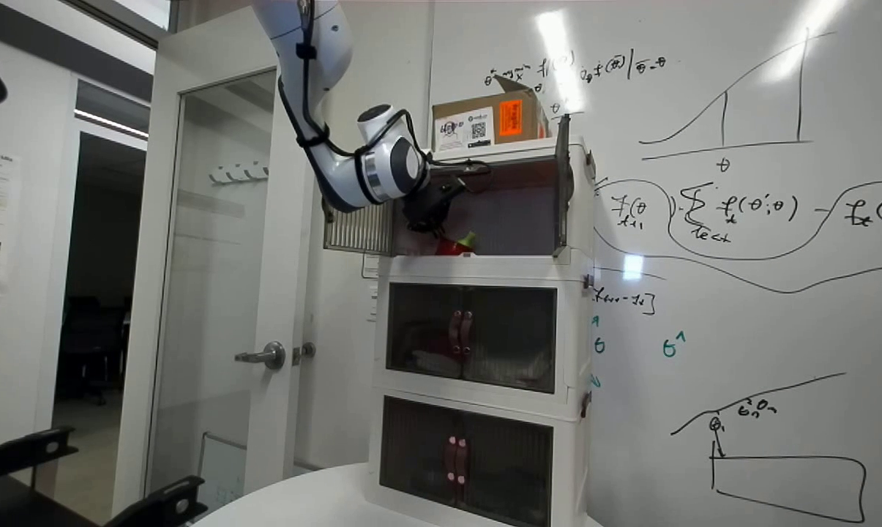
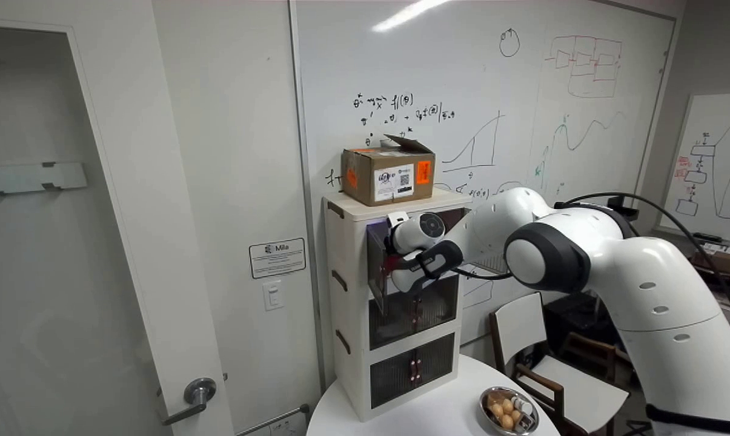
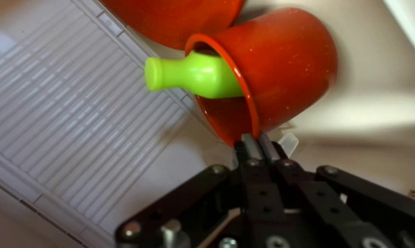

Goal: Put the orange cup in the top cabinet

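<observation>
Pinching the orange cup [image 3: 291, 65] by its rim in the wrist view, with the hand [image 3: 257, 140] narrowed to a thin gap and just the lip between the fingertips [image 3: 251, 147]. Turned with mouth toward a ribbed panel [image 3: 73, 110] there. Tag lime-green bottle-shaped piece [image 3: 200, 75] partly inside the cup, with neck out past the rim. Locate cup in the opening of the top cabinet [image 1: 517, 212], low, by the front edge, per an exterior view; cannot tell if touching its floor. Mark another orange rounded item [image 3: 179, 19] just beside the cup, cropped by the wrist view's edge, too cut off to name. Note top cabinet's side doors [image 1: 562, 190] swung open, one to each side. Note middle compartment [image 1: 510, 337] and bottom compartment [image 1: 514, 461] below, closed, with paired dark-red handles [image 1: 456, 328]. Log cardboard box [image 2: 392, 175] on top of the top cabinet, one flap raised, in both exterior views. Log round white surface [image 2: 437, 399] under the compartments, bearing a metal bowl [image 2: 483, 412] with brown eggs [image 2: 506, 409]. Add white chair [image 2: 583, 384] beside it and whiteboard [image 2: 401, 66] with black handwriting behind.
</observation>
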Robot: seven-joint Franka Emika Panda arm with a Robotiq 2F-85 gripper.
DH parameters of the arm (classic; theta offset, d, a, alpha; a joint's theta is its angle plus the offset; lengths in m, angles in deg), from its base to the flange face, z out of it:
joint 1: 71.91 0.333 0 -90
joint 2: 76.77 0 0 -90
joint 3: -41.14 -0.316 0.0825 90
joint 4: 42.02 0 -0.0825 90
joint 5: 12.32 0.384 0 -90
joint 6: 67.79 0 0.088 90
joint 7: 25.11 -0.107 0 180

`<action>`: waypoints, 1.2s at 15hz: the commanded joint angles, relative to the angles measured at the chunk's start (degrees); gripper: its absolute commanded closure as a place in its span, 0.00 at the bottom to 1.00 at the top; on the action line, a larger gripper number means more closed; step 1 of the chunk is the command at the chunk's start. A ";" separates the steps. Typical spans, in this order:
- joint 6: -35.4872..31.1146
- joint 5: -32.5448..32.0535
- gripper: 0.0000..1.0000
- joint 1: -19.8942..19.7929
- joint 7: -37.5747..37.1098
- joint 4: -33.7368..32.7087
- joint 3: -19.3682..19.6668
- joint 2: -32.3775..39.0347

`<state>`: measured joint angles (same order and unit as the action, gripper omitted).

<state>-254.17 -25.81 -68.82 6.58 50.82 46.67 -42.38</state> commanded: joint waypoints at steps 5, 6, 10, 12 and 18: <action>7.52 -2.45 0.41 -9.53 2.82 5.80 -15.21 -3.97; 10.06 -1.33 0.34 -11.95 3.66 6.49 -18.11 -4.64; 15.99 4.79 0.05 -21.53 3.74 9.39 -26.78 -8.76; 15.40 9.83 0.00 -25.82 2.28 11.43 -30.02 -11.91; 19.04 25.28 0.00 -38.09 1.15 17.81 -35.05 -22.99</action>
<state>-239.55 -6.10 -101.74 8.71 63.27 13.52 -58.42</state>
